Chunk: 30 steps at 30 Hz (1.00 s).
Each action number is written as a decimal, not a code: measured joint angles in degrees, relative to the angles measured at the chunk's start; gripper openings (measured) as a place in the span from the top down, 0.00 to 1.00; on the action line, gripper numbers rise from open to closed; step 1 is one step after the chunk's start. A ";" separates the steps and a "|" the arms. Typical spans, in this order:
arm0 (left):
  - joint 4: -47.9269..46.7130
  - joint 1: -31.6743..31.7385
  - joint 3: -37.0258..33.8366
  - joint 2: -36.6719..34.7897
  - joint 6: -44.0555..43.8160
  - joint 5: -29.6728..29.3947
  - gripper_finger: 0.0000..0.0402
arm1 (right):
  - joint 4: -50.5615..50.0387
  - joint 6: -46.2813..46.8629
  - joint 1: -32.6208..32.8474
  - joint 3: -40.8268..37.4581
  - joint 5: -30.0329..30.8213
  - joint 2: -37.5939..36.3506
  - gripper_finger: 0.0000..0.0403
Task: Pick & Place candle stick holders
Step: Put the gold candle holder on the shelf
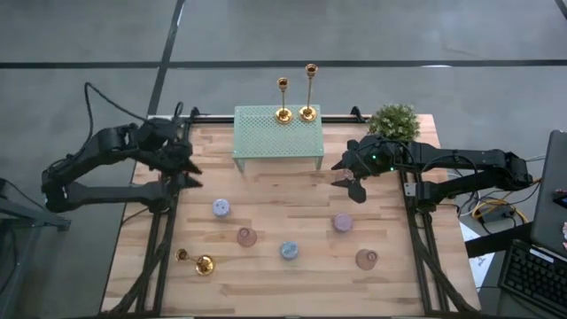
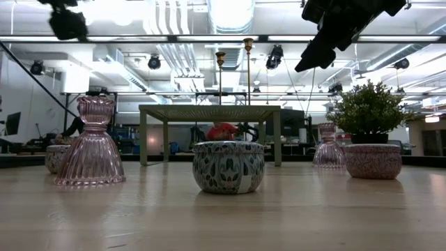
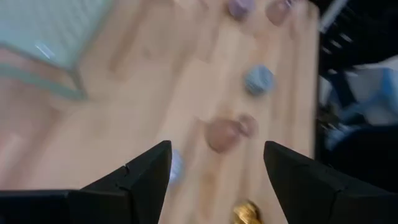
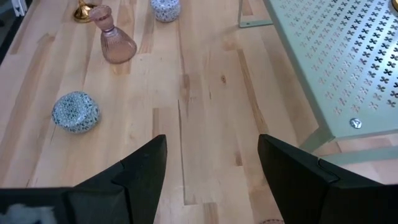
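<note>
Two gold candle stick holders (image 1: pixel 283 113) (image 1: pixel 308 112) stand upright on their round bases on a pale green perforated stand (image 1: pixel 276 133) at the table's far middle; they also show in the low view (image 2: pixel 220 70) (image 2: pixel 248 63). A third candle stick holder (image 1: pixel 197 261) lies on its side on the wood near the table's near left corner, and its gold shows blurred in the left wrist view (image 3: pixel 247 213). My left gripper (image 1: pixel 188 170) hangs open above the table's left edge, well clear of it. My right gripper (image 1: pixel 348 175) hangs open right of the stand, with nothing between its fingers (image 4: pixel 211 162).
Small patterned candle jars (image 1: pixel 221 208) (image 1: pixel 289 251) (image 1: pixel 343 223) and pink glass holders (image 1: pixel 246 237) (image 1: pixel 366 259) are scattered over the middle of the table. A potted plant (image 1: pixel 392 121) stands at the far right. Bare wood lies between the stand and the jars.
</note>
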 joint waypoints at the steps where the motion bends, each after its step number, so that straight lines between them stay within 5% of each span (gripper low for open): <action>1: -1.30 -1.21 0.00 -0.02 -1.81 0.54 0.35 | 0.00 -0.09 0.00 0.00 0.00 0.00 0.39; 16: -8.82 -14.96 3.36 0.13 -24.16 0.96 0.35 | 0.01 -1.67 0.00 0.00 0.00 0.00 0.39; 24: -7.95 -15.81 3.45 0.86 -22.68 -7.32 0.35 | 0.00 -1.99 0.00 0.00 0.00 0.00 0.39; 30: -8.20 -15.81 4.52 1.83 -22.02 -4.11 0.35 | 0.00 -1.93 0.00 0.00 -0.02 -0.01 0.39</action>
